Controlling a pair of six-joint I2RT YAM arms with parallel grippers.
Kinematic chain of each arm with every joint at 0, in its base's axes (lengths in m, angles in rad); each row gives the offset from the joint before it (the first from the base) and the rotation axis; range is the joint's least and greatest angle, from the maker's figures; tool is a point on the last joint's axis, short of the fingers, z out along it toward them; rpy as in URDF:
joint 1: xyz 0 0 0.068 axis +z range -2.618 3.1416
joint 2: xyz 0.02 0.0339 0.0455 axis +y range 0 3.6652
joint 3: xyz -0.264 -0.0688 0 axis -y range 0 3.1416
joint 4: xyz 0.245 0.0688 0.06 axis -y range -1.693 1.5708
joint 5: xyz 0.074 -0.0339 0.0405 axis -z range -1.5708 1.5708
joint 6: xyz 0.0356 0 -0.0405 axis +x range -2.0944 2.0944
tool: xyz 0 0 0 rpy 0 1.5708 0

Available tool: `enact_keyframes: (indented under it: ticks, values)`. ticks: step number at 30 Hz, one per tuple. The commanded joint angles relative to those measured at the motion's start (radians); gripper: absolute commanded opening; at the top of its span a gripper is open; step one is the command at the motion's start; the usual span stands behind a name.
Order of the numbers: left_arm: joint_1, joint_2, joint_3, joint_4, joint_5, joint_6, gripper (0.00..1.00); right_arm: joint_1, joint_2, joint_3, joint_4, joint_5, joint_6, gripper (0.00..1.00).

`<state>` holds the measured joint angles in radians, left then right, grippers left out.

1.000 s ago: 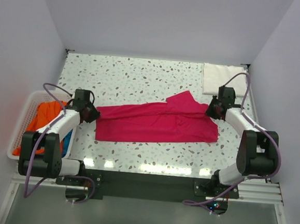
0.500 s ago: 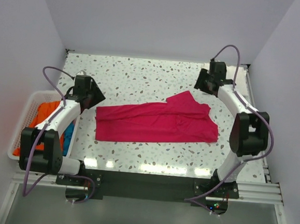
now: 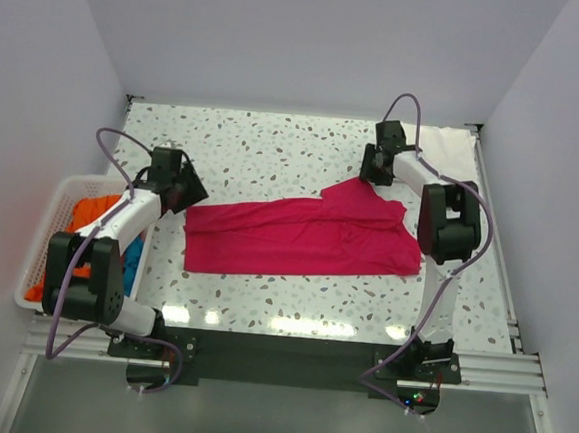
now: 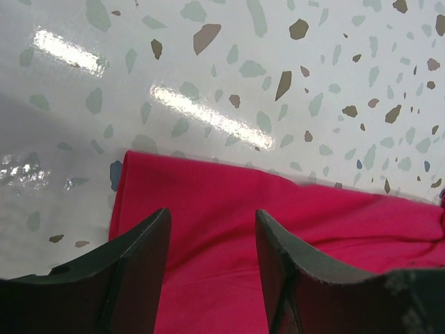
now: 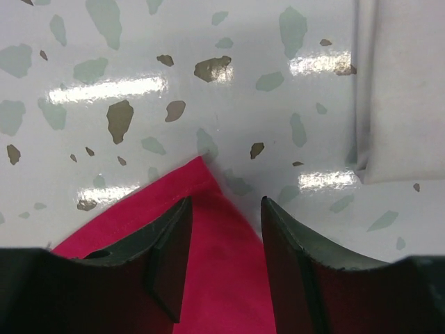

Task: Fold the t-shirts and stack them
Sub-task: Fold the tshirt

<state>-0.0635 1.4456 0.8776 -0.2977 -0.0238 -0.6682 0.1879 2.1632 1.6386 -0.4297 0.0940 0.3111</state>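
Observation:
A magenta-pink t-shirt (image 3: 298,235) lies folded lengthwise across the middle of the table. My left gripper (image 3: 185,194) is open over its far left corner (image 4: 208,209), with cloth showing between the fingers. My right gripper (image 3: 367,172) is open over the shirt's pointed far right corner (image 5: 208,202). A white folded t-shirt (image 3: 445,147) lies at the far right corner of the table and shows in the right wrist view (image 5: 403,90). Orange (image 3: 87,219) and blue (image 3: 129,262) shirts lie in the basket.
A white slotted basket (image 3: 50,228) hangs at the table's left edge. The speckled tabletop (image 3: 265,149) stretches behind the pink shirt. White walls close in the back and sides.
My right gripper has swung from the shirt's right edge to the far side, then left and down onto the shirt's pointed corner. My left gripper has lifted off the left edge and shifted slightly farther.

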Motion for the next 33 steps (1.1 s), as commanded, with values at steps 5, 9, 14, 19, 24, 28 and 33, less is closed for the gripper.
enact_keyframes:
  ticks: [5, 9, 14, 19, 24, 28, 33]
  values:
    - [-0.012, 0.01, 0.032, 0.038, 0.019, 0.018, 0.56, 0.042, 0.05, 0.043, 0.0, 0.046, -0.021, 0.38]
    - [-0.012, 0.004, 0.027, 0.032, 0.019, 0.013, 0.56, 0.048, 0.032, 0.038, -0.004, 0.052, -0.015, 0.17]
    - [-0.012, -0.019, 0.0, 0.031, 0.001, -0.016, 0.56, 0.047, -0.099, -0.014, 0.009, 0.049, -0.004, 0.0]
    - [-0.012, -0.028, -0.008, 0.028, -0.007, -0.031, 0.56, 0.047, -0.284, -0.126, 0.055, 0.029, 0.02, 0.0]
    - [-0.01, -0.033, -0.02, 0.028, -0.008, -0.039, 0.56, 0.047, -0.484, -0.307, 0.094, -0.026, 0.052, 0.0]
    - [-0.01, -0.033, -0.029, 0.031, -0.007, -0.041, 0.56, 0.047, -0.601, -0.42, 0.115, -0.074, 0.078, 0.0]
    - [-0.009, -0.034, -0.035, 0.031, -0.004, -0.041, 0.56, 0.047, -0.755, -0.552, 0.128, -0.092, 0.105, 0.0]
